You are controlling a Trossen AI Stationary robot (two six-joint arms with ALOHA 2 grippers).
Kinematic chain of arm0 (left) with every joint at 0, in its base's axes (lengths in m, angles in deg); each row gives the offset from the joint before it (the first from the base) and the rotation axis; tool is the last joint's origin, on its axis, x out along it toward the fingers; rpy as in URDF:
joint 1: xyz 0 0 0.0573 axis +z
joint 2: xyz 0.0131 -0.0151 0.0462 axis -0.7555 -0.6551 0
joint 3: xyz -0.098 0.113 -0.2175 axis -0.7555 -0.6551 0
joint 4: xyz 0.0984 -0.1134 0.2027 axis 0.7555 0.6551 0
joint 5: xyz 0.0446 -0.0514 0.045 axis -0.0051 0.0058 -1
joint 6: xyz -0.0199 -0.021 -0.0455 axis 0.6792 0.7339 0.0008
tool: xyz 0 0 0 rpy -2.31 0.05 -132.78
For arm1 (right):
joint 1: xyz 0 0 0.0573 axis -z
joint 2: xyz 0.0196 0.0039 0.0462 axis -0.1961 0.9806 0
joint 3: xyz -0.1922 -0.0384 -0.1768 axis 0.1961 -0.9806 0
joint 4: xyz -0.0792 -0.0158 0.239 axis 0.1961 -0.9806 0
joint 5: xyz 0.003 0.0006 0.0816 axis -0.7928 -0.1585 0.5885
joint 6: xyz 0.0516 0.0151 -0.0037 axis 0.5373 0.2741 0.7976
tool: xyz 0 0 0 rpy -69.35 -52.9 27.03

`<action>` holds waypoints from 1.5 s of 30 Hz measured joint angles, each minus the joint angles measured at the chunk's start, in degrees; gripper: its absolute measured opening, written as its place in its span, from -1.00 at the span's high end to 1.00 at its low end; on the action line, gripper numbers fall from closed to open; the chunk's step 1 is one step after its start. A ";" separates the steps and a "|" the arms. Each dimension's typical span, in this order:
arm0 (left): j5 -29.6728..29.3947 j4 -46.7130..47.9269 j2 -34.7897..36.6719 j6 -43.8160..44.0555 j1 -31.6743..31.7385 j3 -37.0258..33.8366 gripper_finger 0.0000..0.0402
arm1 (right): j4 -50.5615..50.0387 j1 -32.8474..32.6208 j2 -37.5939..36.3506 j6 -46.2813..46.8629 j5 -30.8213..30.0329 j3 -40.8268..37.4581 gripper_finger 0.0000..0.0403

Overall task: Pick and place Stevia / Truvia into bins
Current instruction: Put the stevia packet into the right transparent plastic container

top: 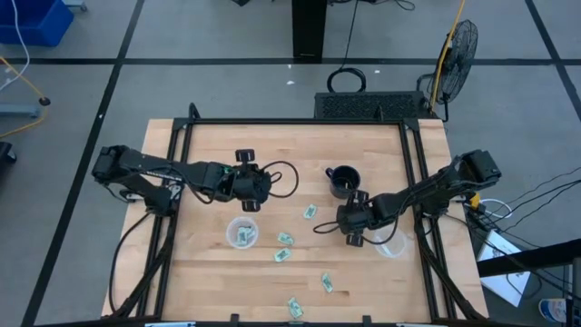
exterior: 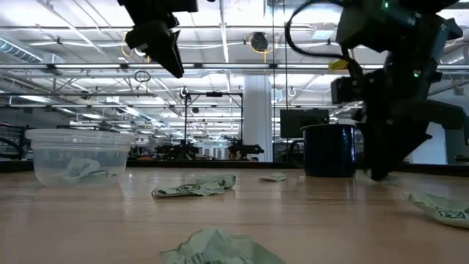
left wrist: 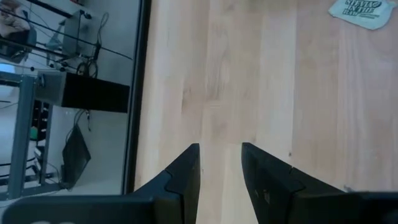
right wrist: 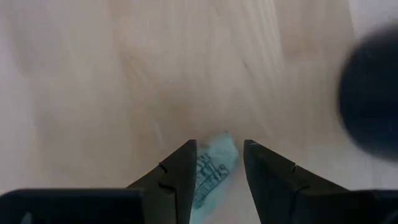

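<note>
Your right gripper has its jaws parted with a small pale green and white paper sachet sitting between them, low over the desk; the jaws have not closed on it yet. To do this pick well, I would keep the sachet centred in the gap, come down until the tips meet the light wooden desk, then close slowly so the thin paper does not slide out sideways. The black handled mug stands just beside this gripper, so lift straight up before you travel. The nearest bin, a small round clear-plastic cup, lies at the right of the overhead frame, close by.

Your left gripper waits with its jaws parted and nothing between them, raised above the desk at centre left of the overhead frame, just beyond the other clear-plastic cup, which already holds a sachet.

The overhead view gives you the layout: loose sachets scattered across the lower middle of the desk. It hides the sachet under the right gripper, though; only the right wrist view shows that one between the jaws. The table-level view alone shows height: the left gripper well clear of the surface, the right one down near it.
</note>
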 joint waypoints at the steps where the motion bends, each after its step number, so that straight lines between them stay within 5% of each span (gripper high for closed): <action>1: 0.23 0.00 0.00 0.10 0.01 0.00 0.38 | -0.18 0.00 -0.02 0.13 -0.03 -0.42 0.37; 9: 3.08 0.00 0.00 0.11 -0.03 0.00 0.38 | 0.38 -0.12 -0.26 4.50 -0.17 -2.05 0.45; 18: 3.12 0.00 0.00 0.26 -0.03 -0.04 0.38 | 0.23 -0.13 -0.17 3.73 0.26 -2.09 0.96; 36: 3.25 -0.10 0.00 0.38 -0.03 -0.04 0.38 | 6.61 -1.53 -6.79 1.45 -0.01 -2.23 1.00; 45: 3.66 -0.20 0.00 2.14 -0.03 -0.04 0.38 | -16.99 -5.78 -15.94 10.85 4.90 6.68 1.00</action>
